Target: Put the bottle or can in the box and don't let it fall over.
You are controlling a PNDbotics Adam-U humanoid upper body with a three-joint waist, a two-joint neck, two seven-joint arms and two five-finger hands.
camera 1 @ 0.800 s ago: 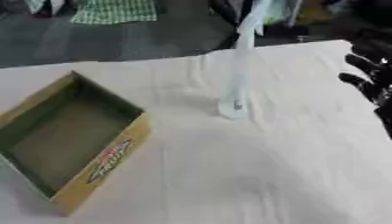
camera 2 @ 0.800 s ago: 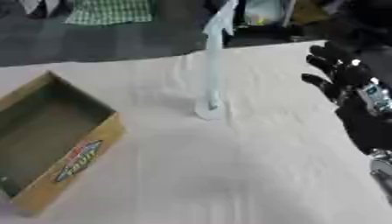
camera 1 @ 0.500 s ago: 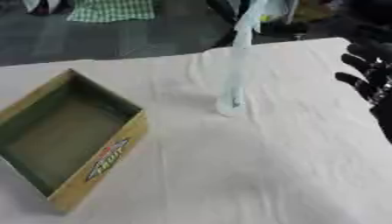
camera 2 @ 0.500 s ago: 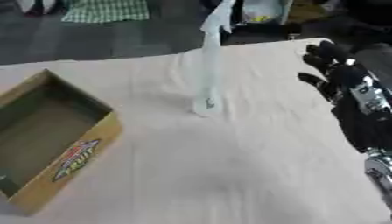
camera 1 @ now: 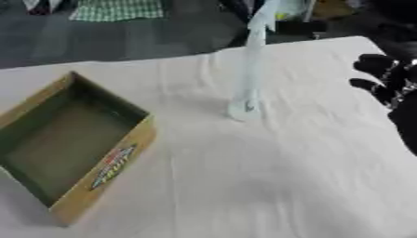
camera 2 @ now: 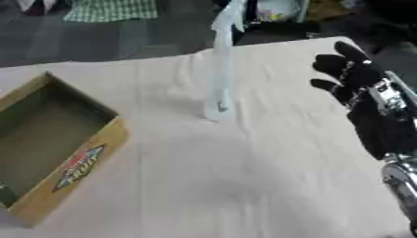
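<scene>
Bottle (camera 1: 247, 69) stands upright, tall, thin, pale and translucent.

Unreadable logo on box (camera 1: 113, 166) side

Blurred and cut off

The tall pale bottle (camera 2: 221, 69) is smeared, its top cut by the upper edge at 12 o'clock. The right hand (camera 2: 358, 86) runs off at 3 o'clock. The box (camera 1: 69, 144) is clipped at 9 o'clock, its label unreadable.
</scene>
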